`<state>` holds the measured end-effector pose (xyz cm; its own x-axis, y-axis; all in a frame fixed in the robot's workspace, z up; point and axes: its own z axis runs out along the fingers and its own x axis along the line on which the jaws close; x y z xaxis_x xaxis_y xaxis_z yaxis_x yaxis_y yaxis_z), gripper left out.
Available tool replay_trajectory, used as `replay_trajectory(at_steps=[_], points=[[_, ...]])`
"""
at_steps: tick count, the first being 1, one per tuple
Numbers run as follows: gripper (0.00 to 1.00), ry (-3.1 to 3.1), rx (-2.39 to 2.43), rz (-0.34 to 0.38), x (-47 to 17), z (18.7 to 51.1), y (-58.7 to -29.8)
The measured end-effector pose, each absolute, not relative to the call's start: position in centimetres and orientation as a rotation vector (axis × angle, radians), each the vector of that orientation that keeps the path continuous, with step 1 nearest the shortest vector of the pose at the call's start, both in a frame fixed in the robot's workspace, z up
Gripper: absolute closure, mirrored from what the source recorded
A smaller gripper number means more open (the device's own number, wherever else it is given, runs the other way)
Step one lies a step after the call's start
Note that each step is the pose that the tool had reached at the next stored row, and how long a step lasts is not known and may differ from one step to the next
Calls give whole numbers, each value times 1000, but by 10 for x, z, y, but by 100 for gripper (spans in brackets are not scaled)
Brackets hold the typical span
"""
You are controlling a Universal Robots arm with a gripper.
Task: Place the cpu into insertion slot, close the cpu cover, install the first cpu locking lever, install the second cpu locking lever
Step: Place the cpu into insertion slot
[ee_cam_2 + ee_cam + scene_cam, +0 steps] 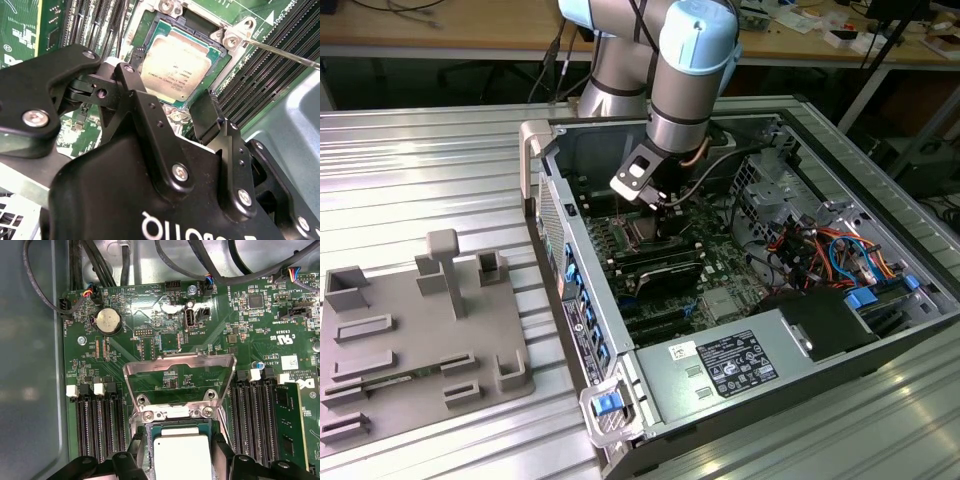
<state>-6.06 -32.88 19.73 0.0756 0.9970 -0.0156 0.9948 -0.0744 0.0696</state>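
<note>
The cpu, a silvery-grey square chip, lies flat in the insertion slot on the green motherboard. The cpu cover, a thin silver frame, stands tilted up on its hinge beyond the chip. My gripper hovers just over the socket, open, with one black finger on each side of the chip and small gaps between. A thin metal locking lever sticks out past the socket's corner.
Long black memory slots flank the socket on both sides. Cables run along the case wall. The open computer case lies on a ribbed metal table, with a grey fixture plate at the exterior view's left.
</note>
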Motion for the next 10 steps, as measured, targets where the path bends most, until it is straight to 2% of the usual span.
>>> replay_trajectory(at_steps=[10], points=[[35, 2095, 2259, 57, -61, 197, -329]])
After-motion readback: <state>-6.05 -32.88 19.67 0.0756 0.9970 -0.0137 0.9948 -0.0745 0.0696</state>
